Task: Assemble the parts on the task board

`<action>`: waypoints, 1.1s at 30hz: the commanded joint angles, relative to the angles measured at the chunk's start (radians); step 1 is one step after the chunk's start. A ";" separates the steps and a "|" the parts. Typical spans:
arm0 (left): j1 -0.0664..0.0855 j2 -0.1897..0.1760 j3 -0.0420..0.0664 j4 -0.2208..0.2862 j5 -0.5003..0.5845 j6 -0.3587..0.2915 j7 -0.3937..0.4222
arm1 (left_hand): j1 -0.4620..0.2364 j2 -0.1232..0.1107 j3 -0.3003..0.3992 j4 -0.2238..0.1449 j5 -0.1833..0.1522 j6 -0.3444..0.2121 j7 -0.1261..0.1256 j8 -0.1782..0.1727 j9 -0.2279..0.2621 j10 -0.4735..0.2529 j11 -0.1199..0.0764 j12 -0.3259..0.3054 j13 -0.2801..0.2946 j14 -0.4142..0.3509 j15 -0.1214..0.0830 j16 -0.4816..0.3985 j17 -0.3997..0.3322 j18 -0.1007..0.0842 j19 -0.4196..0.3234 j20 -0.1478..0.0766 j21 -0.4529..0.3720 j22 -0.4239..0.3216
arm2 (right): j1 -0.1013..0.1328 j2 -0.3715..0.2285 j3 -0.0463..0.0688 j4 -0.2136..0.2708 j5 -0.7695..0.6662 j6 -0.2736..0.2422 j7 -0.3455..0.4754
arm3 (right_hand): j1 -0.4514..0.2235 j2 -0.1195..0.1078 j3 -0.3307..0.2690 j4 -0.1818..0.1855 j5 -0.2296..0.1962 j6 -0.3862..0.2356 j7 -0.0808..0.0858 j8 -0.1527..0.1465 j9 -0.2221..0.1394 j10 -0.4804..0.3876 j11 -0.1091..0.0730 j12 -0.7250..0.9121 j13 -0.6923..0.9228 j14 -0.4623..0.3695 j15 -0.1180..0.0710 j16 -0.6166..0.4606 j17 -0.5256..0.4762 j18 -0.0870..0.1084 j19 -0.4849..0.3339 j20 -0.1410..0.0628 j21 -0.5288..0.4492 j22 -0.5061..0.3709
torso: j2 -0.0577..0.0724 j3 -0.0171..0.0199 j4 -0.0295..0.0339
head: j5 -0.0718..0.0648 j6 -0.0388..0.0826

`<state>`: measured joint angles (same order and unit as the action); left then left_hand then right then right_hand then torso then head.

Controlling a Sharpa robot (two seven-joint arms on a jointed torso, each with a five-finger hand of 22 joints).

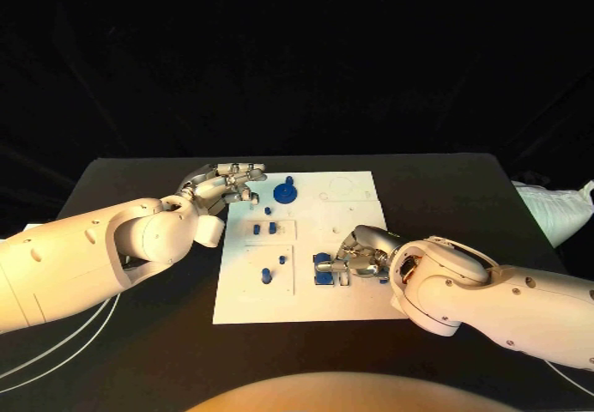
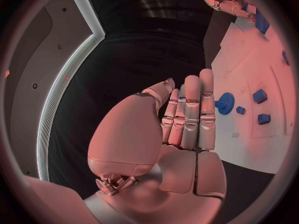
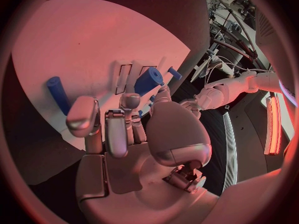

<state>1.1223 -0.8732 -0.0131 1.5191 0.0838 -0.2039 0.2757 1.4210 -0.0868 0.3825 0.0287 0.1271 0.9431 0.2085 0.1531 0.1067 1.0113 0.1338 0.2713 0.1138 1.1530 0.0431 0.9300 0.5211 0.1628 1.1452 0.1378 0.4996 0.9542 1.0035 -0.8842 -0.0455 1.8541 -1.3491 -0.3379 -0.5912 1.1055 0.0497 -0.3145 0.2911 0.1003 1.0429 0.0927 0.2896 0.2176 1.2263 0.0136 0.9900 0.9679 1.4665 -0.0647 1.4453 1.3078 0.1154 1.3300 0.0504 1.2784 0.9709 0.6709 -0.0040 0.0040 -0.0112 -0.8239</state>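
Head view shows the white task board in the middle of the table. Its right hand bends its fingers over blue parts at the near middle; I cannot tell if it grips one. Its left hand is flat and holds nothing, beside the far left edge. Best to go slow and push straight down. I count one blue gear and about six small blue pieces.
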 commanded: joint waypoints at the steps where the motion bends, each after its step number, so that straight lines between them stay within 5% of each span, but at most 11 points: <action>1: 0.000 0.001 0.001 0.002 -0.003 0.016 0.003 | -0.001 0.006 -0.006 0.000 0.001 -0.005 0.001 0.007 0.000 -0.005 -0.001 0.003 0.001 -0.010 0.000 0.004 -0.002 0.018 -0.007 0.002 -0.005 -0.001 | -0.001 -0.001 0.000 0.007 -0.023 -0.003 0.004 | -0.001 0.003 0.001 -0.001 0.002 -0.004 -0.003 -0.005 0.004 -0.003 -0.001 -0.002 0.002 0.058 0.007 -0.004 0.029 -0.004 -0.008 -0.001 -0.003 0.000 | 0.000 0.0006 -0.0003 | -0.001 -0.001; 7: 0.000 0.001 0.000 0.001 -0.003 0.017 0.003 | -0.001 0.006 -0.006 0.000 0.001 -0.005 0.001 0.007 0.000 -0.005 -0.001 0.003 0.001 -0.010 0.000 0.004 -0.002 0.018 -0.007 0.002 -0.005 -0.001 | -0.001 -0.004 0.000 0.018 -0.029 -0.011 0.028 | 0.089 0.008 0.022 -0.029 0.037 0.003 -0.008 0.003 0.021 0.024 -0.005 0.019 0.027 0.060 0.004 -0.006 0.031 -0.005 -0.002 -0.002 -0.002 0.007 | 0.000 0.0003 -0.0003 | -0.001 -0.001; 14: 0.000 0.001 0.000 0.001 -0.003 0.018 0.002 | -0.001 0.006 -0.006 0.000 0.001 -0.005 0.001 0.007 0.000 -0.005 -0.001 0.003 0.001 -0.010 0.000 0.004 -0.002 0.018 -0.007 0.002 -0.005 -0.001 | -0.001 -0.004 0.000 0.021 -0.054 0.006 0.036 | 0.246 0.020 0.065 -0.116 0.047 0.013 -0.014 0.016 0.038 0.050 -0.012 0.050 0.063 0.063 -0.002 -0.002 0.041 -0.009 0.008 -0.007 0.007 0.025 | 0.000 -0.0006 0.0010 | -0.002 -0.004; 33: 0.000 -0.002 0.000 0.002 -0.003 0.020 -0.001 | -0.001 0.006 -0.006 0.000 0.001 -0.005 0.001 0.007 0.000 -0.005 -0.001 0.003 0.001 -0.010 0.000 0.004 -0.002 0.018 -0.007 0.002 -0.005 -0.001 | -0.002 -0.008 0.000 0.008 -0.054 0.022 0.022 | 0.257 0.043 0.070 -0.123 0.044 0.018 -0.016 0.021 0.047 0.071 -0.014 0.074 0.090 0.065 -0.003 0.003 0.049 -0.012 0.017 -0.009 0.016 0.041 | -0.001 -0.0003 0.0001 | -0.002 -0.007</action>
<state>1.1222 -0.8762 -0.0133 1.5191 0.0837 -0.2029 0.2716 1.4210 -0.0868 0.3824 0.0287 0.1271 0.9432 0.2085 0.1531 0.1068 1.0113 0.1339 0.2713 0.1137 1.1530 0.0431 0.9299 0.5212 0.1627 1.1452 0.1378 0.4996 0.9544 1.0023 -0.8905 -0.0458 1.8612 -1.3871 -0.3371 -0.5702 1.3608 0.0843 -0.2425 0.1666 0.1455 1.0573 0.0786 0.3059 0.2634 1.2895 -0.0025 1.0598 1.0575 1.4665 -0.0646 1.4453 1.3075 0.1155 1.3395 0.0410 1.2901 1.0101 0.6702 -0.0049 0.0047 -0.0128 -0.8310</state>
